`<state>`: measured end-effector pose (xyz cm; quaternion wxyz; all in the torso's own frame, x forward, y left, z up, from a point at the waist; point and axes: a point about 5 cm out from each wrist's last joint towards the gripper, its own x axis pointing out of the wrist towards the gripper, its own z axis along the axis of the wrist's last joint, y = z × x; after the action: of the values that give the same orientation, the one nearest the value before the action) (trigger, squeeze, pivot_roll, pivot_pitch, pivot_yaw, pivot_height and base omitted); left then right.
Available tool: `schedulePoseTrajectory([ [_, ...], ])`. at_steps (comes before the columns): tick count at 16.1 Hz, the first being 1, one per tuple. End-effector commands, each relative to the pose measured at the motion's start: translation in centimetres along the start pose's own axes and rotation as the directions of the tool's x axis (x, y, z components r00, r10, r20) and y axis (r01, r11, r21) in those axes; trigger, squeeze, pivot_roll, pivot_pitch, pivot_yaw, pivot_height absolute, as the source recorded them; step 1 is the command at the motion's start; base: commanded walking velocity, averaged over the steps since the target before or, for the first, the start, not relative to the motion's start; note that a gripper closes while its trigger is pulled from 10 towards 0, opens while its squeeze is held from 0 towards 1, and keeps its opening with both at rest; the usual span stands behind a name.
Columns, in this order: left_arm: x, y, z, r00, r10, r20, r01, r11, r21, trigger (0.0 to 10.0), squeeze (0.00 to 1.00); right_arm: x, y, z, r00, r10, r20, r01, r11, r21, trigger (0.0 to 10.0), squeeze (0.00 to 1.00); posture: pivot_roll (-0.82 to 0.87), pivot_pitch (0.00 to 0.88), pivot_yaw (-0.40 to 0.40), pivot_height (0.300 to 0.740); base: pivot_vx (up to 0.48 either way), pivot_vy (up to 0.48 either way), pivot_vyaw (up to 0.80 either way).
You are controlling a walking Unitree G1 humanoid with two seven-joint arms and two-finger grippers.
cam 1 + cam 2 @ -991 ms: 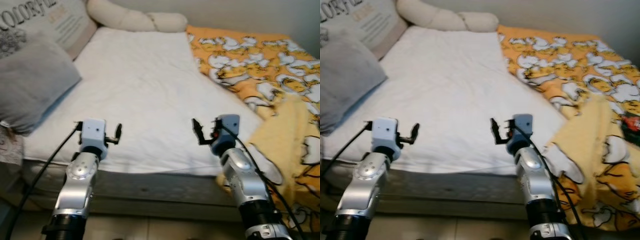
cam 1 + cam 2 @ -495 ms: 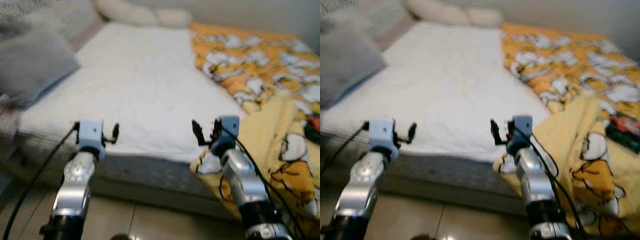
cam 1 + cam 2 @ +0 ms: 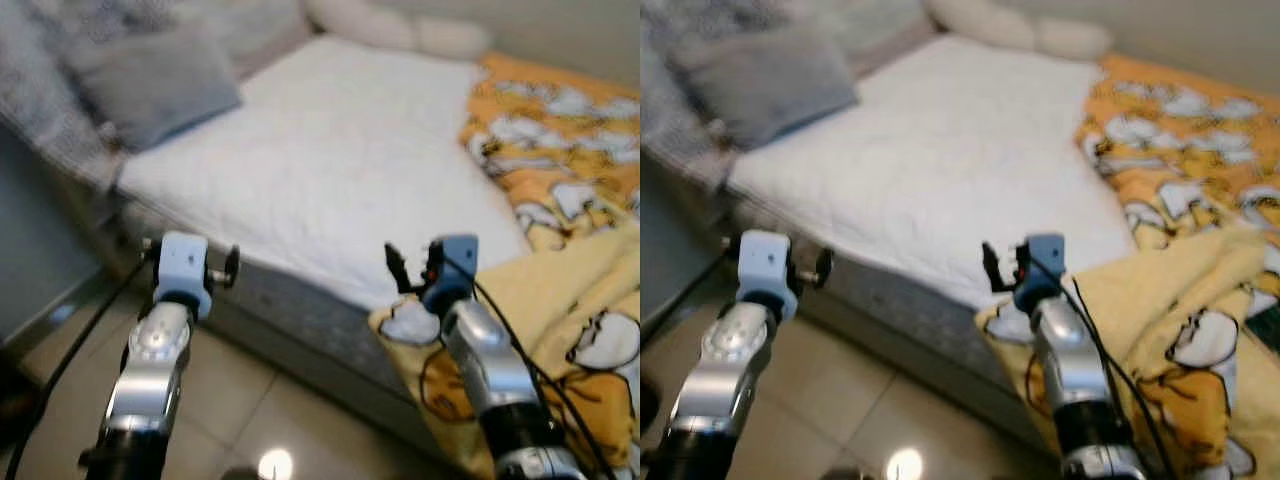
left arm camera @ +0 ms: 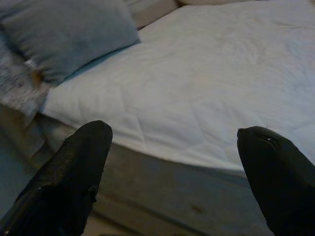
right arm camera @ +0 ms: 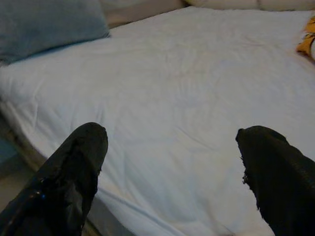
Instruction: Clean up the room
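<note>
A humanoid robot faces an unmade bed, the tidying by all appearances barely begun. At ten o'clock in the head view, a grey pillow (image 3: 155,85) lies askew near the head of the bed, against patterned cushions too blurred to read. The left gripper (image 3: 228,267) hangs at eight o'clock over the tiled floor (image 3: 215,395), short of the mattress edge, its fingers (image 4: 74,169) spread wide and empty. The bare white mattress (image 3: 350,165) fills the centre, with a long cream bolster (image 3: 400,30) at twelve o'clock. The right gripper (image 3: 395,270), at five o'clock near the mattress corner, is likewise spread and holds nothing. At three o'clock the orange cartoon-print blanket (image 3: 560,150) lies bunched, its yellow underside spilling off the bed toward the floor; spreading it and straightening the pillows seems to be the work left.
</note>
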<state>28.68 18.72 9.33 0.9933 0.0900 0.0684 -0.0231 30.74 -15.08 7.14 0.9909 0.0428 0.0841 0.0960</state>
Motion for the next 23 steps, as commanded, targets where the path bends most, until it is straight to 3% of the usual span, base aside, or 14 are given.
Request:
schedulePoseTrajectory([
  [1,0.1,-0.8,0.3,1.0,-0.026,0.009,0.026,1.0,0.001,10.0,1.0,-0.2,-0.6,0.2,1.0,-0.021,0.01,0.021,1.0,-0.019,10.0,1.0,-0.03,0.0,-0.018,0.74,0.0,-0.386,0.8],
  [23,-0.2,-0.3,0.3,0.999,-0.039,-0.002,0.039,0.998,0.042,10.0,1.0,-0.1,0.4,-0.7,1.0,0.007,-0.001,-0.007,1.0,-0.002,10.0,1.0,0.0,0.0,0.003,0.74,0.0,-0.385,0.04],
])
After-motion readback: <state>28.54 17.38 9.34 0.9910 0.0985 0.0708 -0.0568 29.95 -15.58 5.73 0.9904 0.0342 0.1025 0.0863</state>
